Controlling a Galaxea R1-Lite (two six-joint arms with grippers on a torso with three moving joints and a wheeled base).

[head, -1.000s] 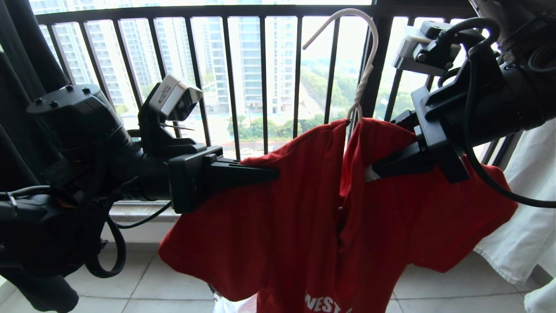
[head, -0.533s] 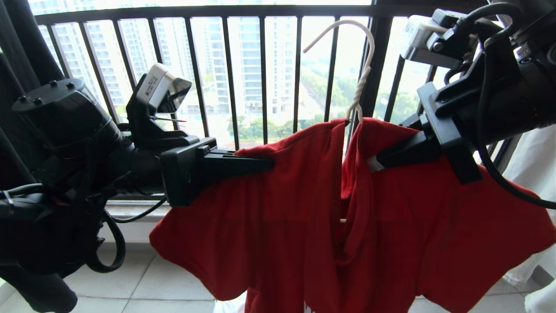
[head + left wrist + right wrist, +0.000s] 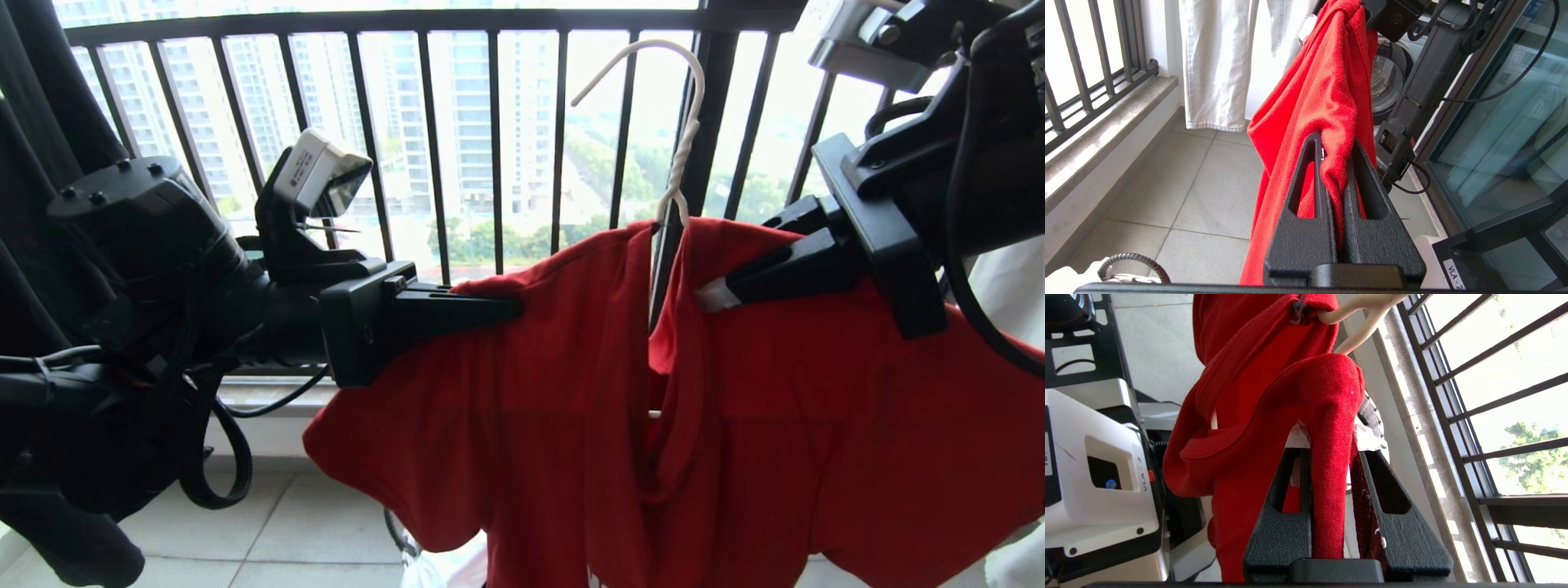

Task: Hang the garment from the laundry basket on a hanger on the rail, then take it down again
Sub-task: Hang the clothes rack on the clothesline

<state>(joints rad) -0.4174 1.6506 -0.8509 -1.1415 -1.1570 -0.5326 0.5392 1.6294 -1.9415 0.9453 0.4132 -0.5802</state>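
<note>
Head view gives you two grippers on one red garment point(image 3: 571, 392): your left gripper point(image 3: 510, 309) is clamped on its left shoulder, your right gripper point(image 3: 710, 296) pinched on the right shoulder fold. Both arms reach inward, the left roughly level, the right slanting down. One wire hanger point(image 3: 682, 147) sits inside the collar, hook free before the window railing point(image 3: 433, 147). Since a second ago, your right arm has lifted and the right sleeve spread wider.

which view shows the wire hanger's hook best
The head view: the thin off-white wire hanger shows its whole curved hook and twisted neck rising from the red T-shirt's collar against the black window railing. The right wrist view catches only a short pale stretch at the collar. The left wrist view shows none.
</note>
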